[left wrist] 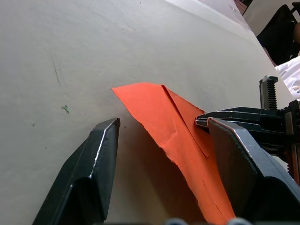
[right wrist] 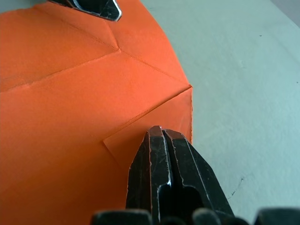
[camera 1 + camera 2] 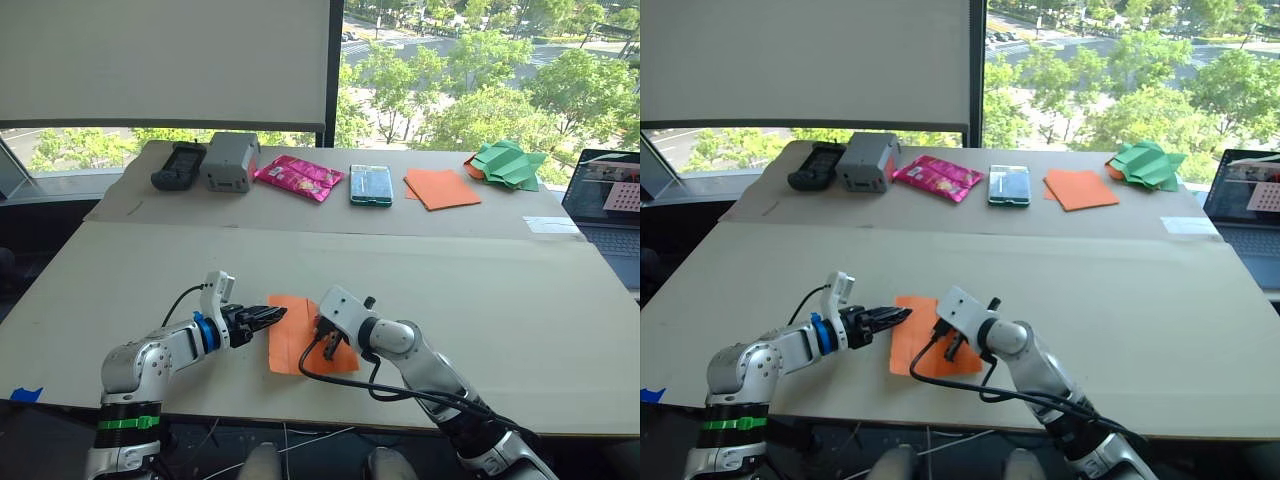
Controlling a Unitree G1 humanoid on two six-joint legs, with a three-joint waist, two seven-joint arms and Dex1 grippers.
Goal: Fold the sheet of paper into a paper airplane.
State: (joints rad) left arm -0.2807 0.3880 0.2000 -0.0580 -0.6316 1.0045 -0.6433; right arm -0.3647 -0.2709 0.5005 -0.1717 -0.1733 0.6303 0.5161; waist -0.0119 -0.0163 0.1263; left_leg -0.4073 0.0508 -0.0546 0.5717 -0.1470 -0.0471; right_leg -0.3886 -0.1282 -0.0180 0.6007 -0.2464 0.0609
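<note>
Nearest us, at about six o'clock on the front table point(image 3: 520, 330), lay the sheet of paper point(image 3: 290, 335), creased but mostly flat. Our right gripper point(image 2: 161, 133) had its fingers pressed together, tips down on a small folded corner flap of the sheet, pinning it rather than pinching it. Our left gripper point(image 1: 161, 124) sat at the sheet's nine o'clock edge, fingers spread either side of that edge, which lifted slightly between them, gripping nothing.

We judged the work to be early: one corner turned in and some crease lines set, with no nose, wings or body yet formed, so most folds remained.

Farther off, toward twelve o'clock, we saw a smooth orange sheet point(image 3: 441, 187), a green paper shape point(image 3: 507, 163), a pink packet point(image 3: 298, 177) and a grey box point(image 3: 231, 160).
</note>
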